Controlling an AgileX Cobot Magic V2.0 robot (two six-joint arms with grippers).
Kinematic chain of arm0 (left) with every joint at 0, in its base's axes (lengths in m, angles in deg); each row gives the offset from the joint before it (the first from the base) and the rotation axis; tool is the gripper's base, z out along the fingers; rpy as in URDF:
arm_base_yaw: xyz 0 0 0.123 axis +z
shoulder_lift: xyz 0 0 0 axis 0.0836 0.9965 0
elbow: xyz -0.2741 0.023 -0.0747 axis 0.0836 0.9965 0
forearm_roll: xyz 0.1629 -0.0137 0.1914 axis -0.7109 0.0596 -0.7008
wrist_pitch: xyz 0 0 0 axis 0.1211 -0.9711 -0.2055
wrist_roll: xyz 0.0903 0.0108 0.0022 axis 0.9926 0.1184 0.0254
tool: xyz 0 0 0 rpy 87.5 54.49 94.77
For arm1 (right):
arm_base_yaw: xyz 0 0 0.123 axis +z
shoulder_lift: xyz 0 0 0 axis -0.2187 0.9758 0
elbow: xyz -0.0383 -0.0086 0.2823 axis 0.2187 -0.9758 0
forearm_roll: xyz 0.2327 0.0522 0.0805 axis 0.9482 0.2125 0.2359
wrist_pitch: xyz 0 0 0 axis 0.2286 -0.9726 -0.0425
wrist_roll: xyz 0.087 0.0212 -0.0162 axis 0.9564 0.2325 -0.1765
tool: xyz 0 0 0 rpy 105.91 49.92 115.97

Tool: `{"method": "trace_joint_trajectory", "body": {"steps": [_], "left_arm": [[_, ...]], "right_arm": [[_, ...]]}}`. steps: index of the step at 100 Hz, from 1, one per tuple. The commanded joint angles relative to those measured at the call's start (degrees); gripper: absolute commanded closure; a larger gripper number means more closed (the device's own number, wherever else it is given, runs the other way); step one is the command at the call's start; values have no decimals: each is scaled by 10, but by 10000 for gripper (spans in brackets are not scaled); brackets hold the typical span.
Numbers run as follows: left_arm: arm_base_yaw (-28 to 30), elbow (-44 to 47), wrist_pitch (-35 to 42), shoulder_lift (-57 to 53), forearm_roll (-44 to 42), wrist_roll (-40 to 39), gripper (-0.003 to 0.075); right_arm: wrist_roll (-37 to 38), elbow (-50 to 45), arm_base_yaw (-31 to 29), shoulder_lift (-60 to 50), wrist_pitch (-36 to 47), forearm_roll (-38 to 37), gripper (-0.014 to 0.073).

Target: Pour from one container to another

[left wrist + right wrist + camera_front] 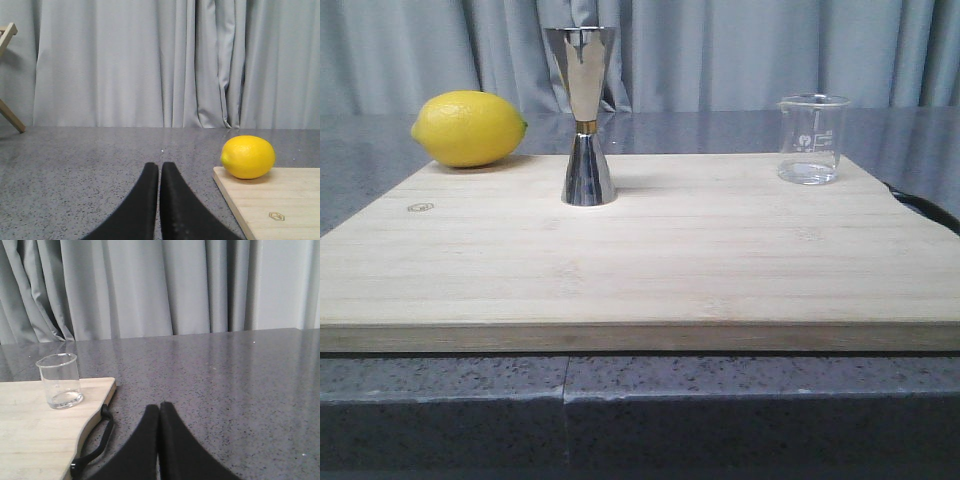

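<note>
Glass beaker [812, 139] stands upright at far right corner of wooden board [640, 270], empty. Steel jigger [586, 116] stands upright near board's far edge, left of centre, well apart from beaker. Lemon [468, 128] lies at far left corner, near jigger, not touching.

Left pincer [159, 167] is pressed closed, holding nothing, over grey table [90, 170] just off board's left edge. Right pincer [159, 407] also closed tight, nothing in it, over table beside board's right edge & its black strap [97, 437]; beaker near, apart.
</note>
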Motion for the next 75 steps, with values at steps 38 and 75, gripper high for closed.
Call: {"method": "trace_joint_trajectory", "body": {"steps": [38,75], "left_arm": [[2,3,45,-15,4,-1,739],[2,3,45,-15,4,-1,739]], "right_arm": [[-6,-15,-1,-12,37,-10,665],[-6,-15,-1,-12,37,-10,665]]}}
